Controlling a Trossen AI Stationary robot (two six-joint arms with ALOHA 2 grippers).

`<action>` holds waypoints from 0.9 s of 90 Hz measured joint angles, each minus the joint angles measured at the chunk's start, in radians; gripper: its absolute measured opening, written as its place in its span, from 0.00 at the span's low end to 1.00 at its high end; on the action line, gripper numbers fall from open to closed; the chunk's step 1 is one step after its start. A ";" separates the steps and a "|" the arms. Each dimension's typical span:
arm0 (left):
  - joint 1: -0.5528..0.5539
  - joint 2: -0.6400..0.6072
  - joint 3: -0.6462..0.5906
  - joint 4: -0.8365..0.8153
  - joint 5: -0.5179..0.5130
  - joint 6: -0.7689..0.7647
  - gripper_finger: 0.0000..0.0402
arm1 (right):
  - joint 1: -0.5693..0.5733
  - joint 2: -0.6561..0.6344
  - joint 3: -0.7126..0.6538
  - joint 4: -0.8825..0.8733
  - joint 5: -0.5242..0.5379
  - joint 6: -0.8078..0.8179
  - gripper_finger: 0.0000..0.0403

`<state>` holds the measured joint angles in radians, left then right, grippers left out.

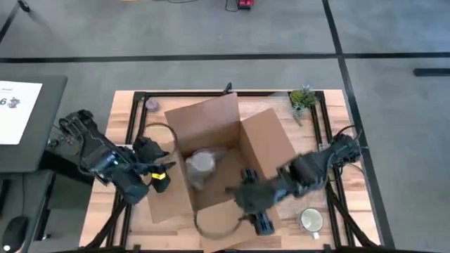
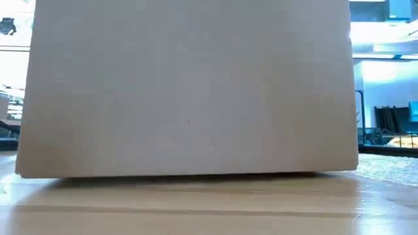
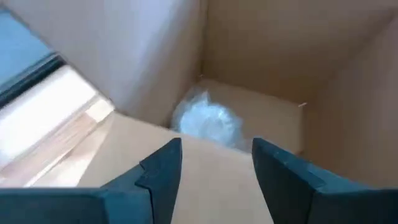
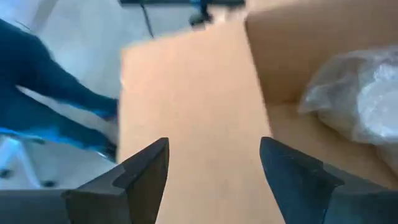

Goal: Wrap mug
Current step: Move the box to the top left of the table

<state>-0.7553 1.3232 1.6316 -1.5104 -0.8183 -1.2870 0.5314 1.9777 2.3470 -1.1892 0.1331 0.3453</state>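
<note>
A plain cardboard box wall (image 2: pixel 189 88) fills the low view, standing right before the lens on the wooden desk (image 2: pixel 209 209). The left pincer (image 3: pixel 216 158) has its two dark fingers apart and empty, hovering over the left flap of the open cardboard box (image 1: pixel 218 158) and looking down into it. Inside, on the box floor near a corner, lies the mug as a bubble-wrapped bundle (image 3: pixel 206 123), pale and crinkled; from above it shows as a greyish lump (image 1: pixel 202 165) in the middle of the box. The right pincer (image 4: pixel 214 158) is also spread wide with nothing between its fingers, poised above the near flap by the box's right front corner, the bundle just beyond. Outside the box, a bare green-rimmed mug (image 1: pixel 311 220) stands on the desk near the right arm, and a small plant (image 1: pixel 304 98) sits at the far right corner.
</note>
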 joint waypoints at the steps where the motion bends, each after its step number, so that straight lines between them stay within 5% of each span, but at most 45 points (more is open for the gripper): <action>1: -0.003 -0.004 0.004 0.010 0.001 0.008 0.44 | 0.002 0.003 0.000 0.000 0.009 -0.003 0.59; 29: -0.107 -0.103 0.064 0.492 0.053 0.425 0.44 | -0.048 0.134 0.000 -0.009 0.074 0.006 0.59; 41: -0.144 -0.114 0.064 0.640 0.053 0.557 0.44 | -0.087 0.183 0.000 0.001 0.073 -0.021 0.51; 65: -0.155 -0.079 0.063 0.610 0.051 0.551 0.44 | -0.178 0.241 0.002 0.169 0.091 -0.255 0.14; 81: -0.156 -0.040 0.062 0.568 0.043 0.496 0.44 | -0.241 0.261 0.003 0.241 0.062 -0.429 0.03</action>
<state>-0.9112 1.2834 1.6939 -0.9420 -0.7753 -0.7913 0.2900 2.2389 2.3501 -0.9480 0.1955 -0.0836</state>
